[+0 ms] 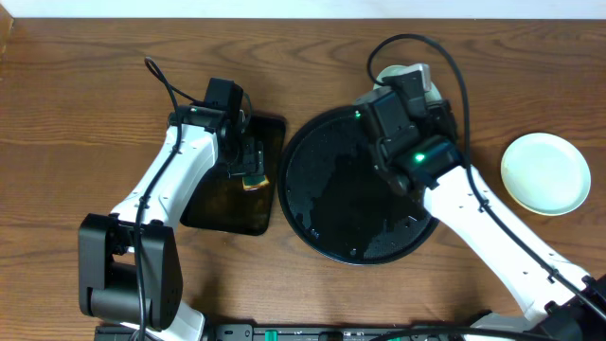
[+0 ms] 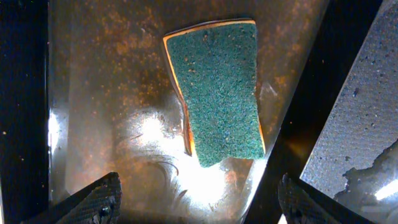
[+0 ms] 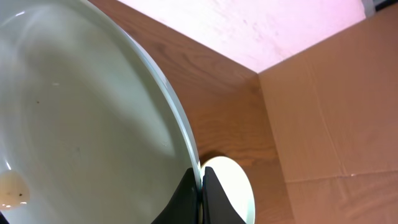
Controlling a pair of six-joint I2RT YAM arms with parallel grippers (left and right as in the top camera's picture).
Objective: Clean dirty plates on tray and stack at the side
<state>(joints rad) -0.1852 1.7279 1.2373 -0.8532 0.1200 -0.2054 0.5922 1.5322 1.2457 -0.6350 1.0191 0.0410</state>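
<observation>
rim of a pale plate [image 3: 74,112] is being clenched in the right tool [image 3: 200,186], beside the far rim of the round tray [image 1: 322,189]. second plate [image 1: 545,173] is lying near the right edge of the worktop [image 1: 95,95], nearest this arm. left tool [image 2: 199,198] is hanging released over the sponge [image 2: 217,99]. no writing is showing.

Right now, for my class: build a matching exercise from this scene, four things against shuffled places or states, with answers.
1 sponge
2 round tray
3 plate at far right
4 plate behind the round tray

A pinched by the right gripper
B on bare wood
C on the rectangular tray
D glossy black

Pairs: 1-C, 2-D, 3-B, 4-A
</observation>
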